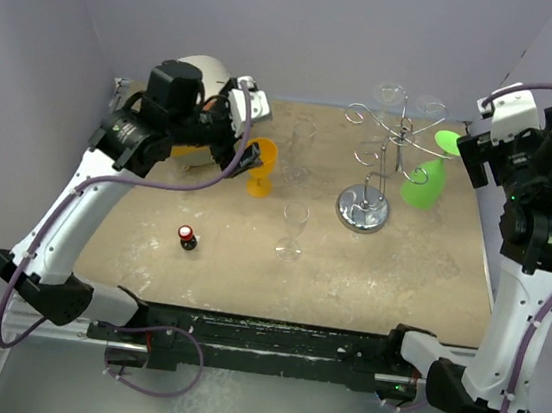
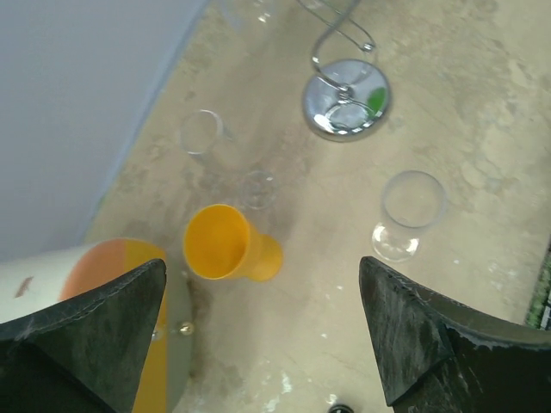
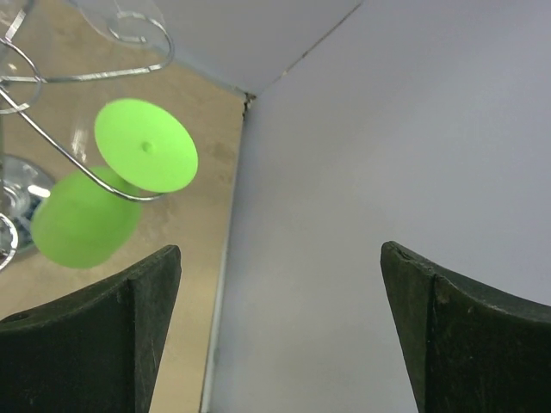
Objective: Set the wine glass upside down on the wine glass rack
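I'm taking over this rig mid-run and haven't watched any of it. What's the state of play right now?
Left gripper: open, empty, above the orange glass.
Right gripper: open, empty, beside the green glass.
Rack: on the table, right of centre.
Done: green glass hangs upside down from one rack arm.
Left: orange glass, near clear glass and far clear glass are on the table. They are probably next, if all are meant to go up.
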Tool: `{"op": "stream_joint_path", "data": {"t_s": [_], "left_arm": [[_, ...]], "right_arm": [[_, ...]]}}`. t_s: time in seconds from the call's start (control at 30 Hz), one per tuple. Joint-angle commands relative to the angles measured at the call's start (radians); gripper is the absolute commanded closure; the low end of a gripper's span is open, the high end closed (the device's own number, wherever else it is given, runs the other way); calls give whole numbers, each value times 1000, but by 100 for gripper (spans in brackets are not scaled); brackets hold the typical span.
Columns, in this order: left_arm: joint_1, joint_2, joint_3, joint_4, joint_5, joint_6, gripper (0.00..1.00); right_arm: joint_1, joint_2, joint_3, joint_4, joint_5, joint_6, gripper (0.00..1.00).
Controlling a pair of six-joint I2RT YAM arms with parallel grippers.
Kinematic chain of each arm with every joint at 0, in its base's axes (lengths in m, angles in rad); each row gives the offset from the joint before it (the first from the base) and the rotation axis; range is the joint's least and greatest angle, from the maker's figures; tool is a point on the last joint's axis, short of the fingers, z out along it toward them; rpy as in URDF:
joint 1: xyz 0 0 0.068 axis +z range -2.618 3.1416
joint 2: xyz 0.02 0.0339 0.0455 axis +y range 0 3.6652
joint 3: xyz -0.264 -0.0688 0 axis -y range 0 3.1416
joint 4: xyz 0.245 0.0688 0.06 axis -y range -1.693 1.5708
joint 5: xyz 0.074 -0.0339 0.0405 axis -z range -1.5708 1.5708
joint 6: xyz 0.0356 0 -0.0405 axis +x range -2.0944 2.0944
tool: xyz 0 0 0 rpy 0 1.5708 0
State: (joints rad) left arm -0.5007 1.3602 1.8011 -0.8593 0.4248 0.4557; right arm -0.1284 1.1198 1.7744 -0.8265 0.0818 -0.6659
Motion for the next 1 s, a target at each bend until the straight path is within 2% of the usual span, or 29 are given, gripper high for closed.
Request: {"op": "stream_joint_path", "data": {"t_s": [0.0,0.2,0.6,0.97], "left_arm": [[-43,20,-102,52,142,-93,6],[-89,65,-167,119,190,-157,10],[-190,280,-44,22,82,-115,21],[-236,414,32,-83,75,-61,45]], "right_arm": [[-57,-13,79,-10,-241,103,0],[-121,-34,42,-43,-421,97,0],[-198,-23,21,-17,-544,124,0],[-201,-11,-1,-11,-548,123,0]]}}
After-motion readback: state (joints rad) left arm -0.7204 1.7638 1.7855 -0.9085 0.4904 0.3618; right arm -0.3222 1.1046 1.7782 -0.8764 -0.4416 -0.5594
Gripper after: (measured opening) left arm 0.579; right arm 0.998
